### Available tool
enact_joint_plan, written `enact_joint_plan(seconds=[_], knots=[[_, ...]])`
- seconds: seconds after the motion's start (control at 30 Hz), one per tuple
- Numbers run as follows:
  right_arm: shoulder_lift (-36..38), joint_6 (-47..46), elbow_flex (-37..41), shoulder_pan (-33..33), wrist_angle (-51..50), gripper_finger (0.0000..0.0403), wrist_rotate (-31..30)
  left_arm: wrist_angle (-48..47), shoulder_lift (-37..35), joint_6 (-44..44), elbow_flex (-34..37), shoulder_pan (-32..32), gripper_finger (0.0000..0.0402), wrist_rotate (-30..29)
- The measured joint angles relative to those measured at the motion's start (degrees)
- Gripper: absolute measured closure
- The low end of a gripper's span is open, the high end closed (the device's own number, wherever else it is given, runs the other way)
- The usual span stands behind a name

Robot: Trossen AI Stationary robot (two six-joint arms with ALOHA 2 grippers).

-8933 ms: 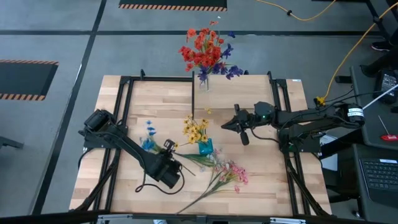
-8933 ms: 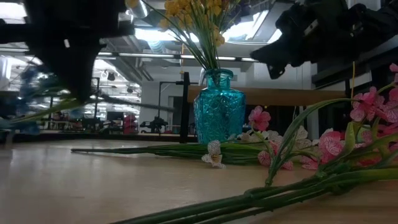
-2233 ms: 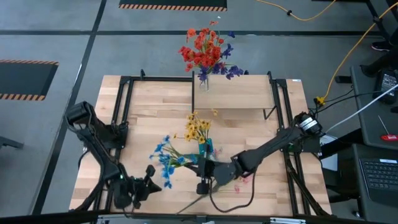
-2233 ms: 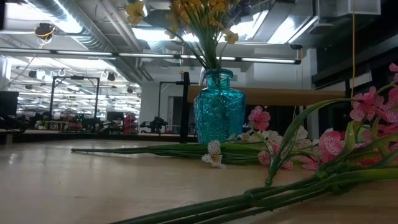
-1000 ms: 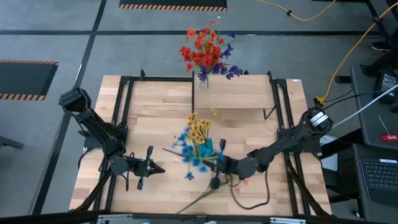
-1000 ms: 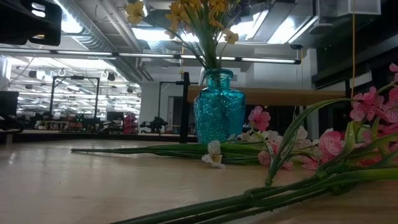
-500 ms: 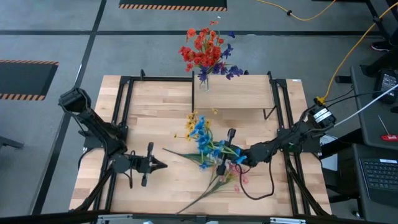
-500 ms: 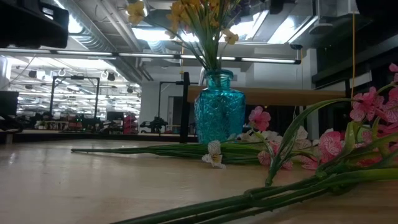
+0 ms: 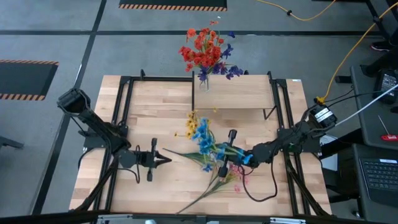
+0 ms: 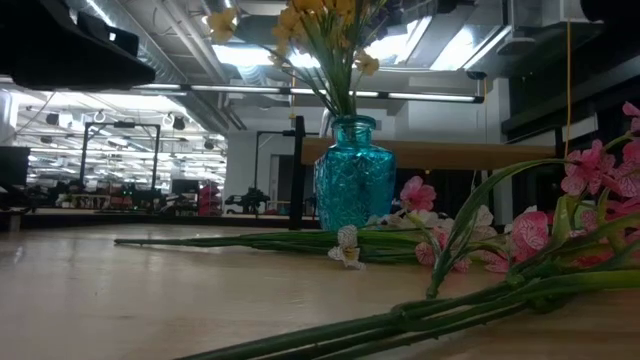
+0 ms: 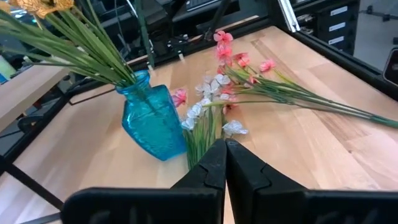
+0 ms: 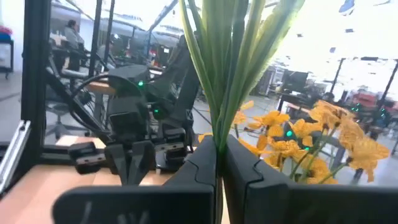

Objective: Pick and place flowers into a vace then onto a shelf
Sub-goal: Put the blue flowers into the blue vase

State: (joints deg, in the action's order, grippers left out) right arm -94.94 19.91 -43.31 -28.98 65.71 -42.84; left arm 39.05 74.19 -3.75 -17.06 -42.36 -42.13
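Blue flowers [image 9: 202, 138] pinched by the right gripper [image 9: 227, 151] at the turquoise vase [image 10: 353, 172].

Pink flowers [image 10: 590, 170] lie flat on the table [image 9: 168, 190] near the vase, their stalks toward the near edge. The left gripper [image 9: 163, 160] hovers over the table well apart from the vase, its fingers [image 11: 214, 163] pressed together on nothing. The right gripper's fingers [image 12: 205, 163] pinch the green stalks of the blue flowers, whose blooms are over the vase among the yellow flowers [image 9: 194, 126] standing in it. Farther back is the shelf [image 9: 239, 92], carrying a clear vase [image 9: 203, 79] with red flowers [image 9: 202, 48].
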Motion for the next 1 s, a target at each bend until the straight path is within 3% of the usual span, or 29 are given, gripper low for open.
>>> enact_joint_plan(seconds=[0.13, 0.4, 0.7, 1.0], knots=[[0.0, 2.4, 0.0, -0.4, 0.0, 0.0397, -4.1, 0.0, 0.0, 0.0, 0.0, 1.5, 0.0398, 0.2], [0.0, 2.5, 0.0, 0.8, -0.4, 0.0397, -4.3, 0.0, 0.0, 0.0, 0.0, 2.8, 0.04, 0.2], [0.0, -9.1, 0.0, 3.9, -8.3, 0.0397, -2.9, 0.0, 0.0, 0.0, 0.0, 2.8, 0.0397, 0.3], [-1.0, -10.9, -0.1, 4.2, -8.4, 0.0397, -2.0, 0.0, 0.0, 0.0, 0.0, 2.8, 0.0396, 0.3]])
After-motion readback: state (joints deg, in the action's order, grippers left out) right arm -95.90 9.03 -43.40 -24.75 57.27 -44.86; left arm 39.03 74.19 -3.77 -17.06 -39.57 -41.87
